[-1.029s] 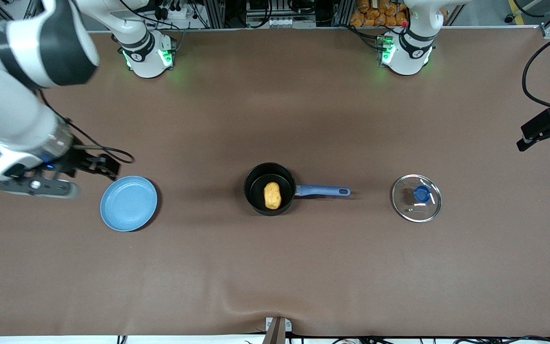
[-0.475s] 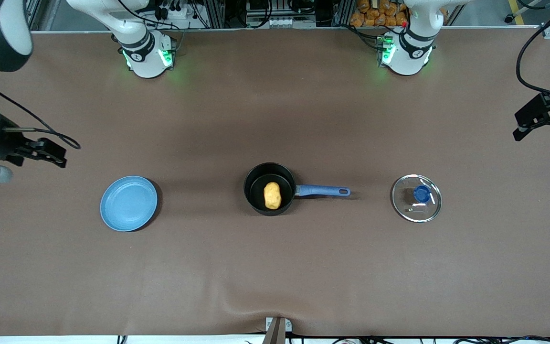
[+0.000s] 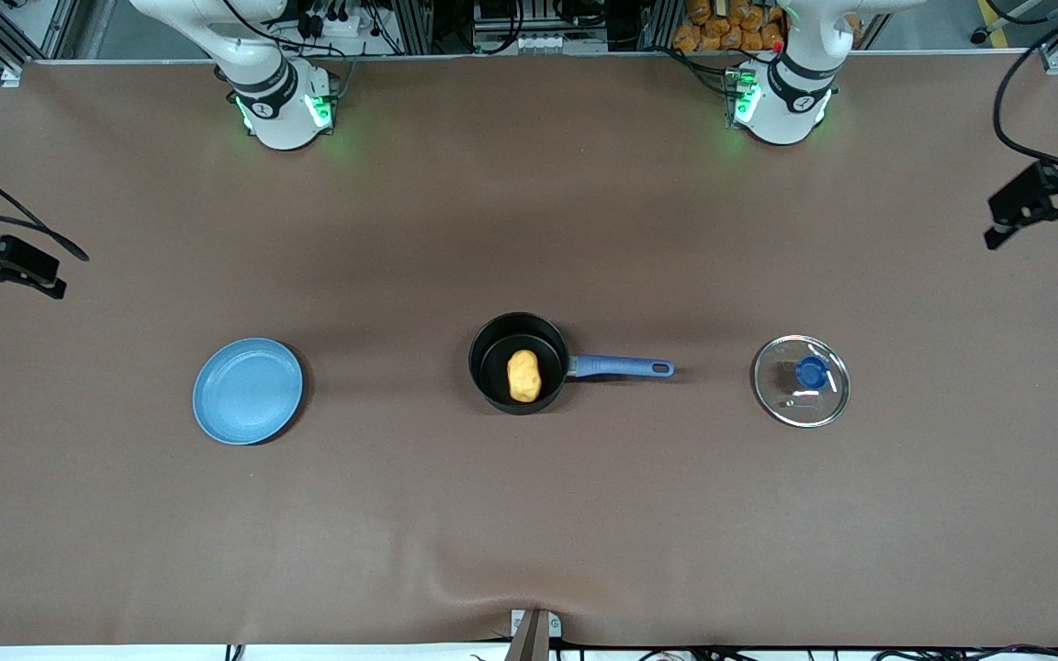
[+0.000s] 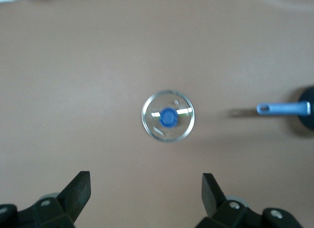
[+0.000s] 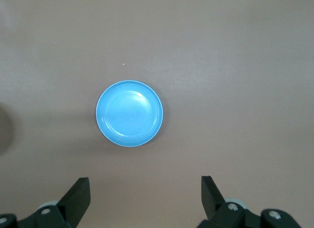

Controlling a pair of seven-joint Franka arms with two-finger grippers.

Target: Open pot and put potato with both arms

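The black pot (image 3: 497,341) with its long blue handle (image 3: 623,368) stands open mid-table, and the yellow-orange potato (image 3: 523,375) lies inside it. The glass lid (image 3: 802,400) with its blue knob (image 3: 811,372) lies flat on the table toward the left arm's end, apart from the pot. My left gripper (image 3: 1043,220) is open and empty, high over the table's edge at that end; its wrist view shows the lid (image 4: 168,116), the handle (image 4: 283,108) and my left gripper (image 4: 145,188). My right gripper (image 3: 5,275) is open and empty, high at the right arm's end of the table, and also shows in the right wrist view (image 5: 145,193).
An empty flat blue plate (image 3: 247,390) lies on the table toward the right arm's end; it also shows in the right wrist view (image 5: 129,113). The brown table cover has a small ridge at its front edge (image 3: 529,588).
My right arm has risen and pulled away from beside the plate toward its end of the table, mostly leaving the front view. My left gripper has drifted a little farther from the lid.
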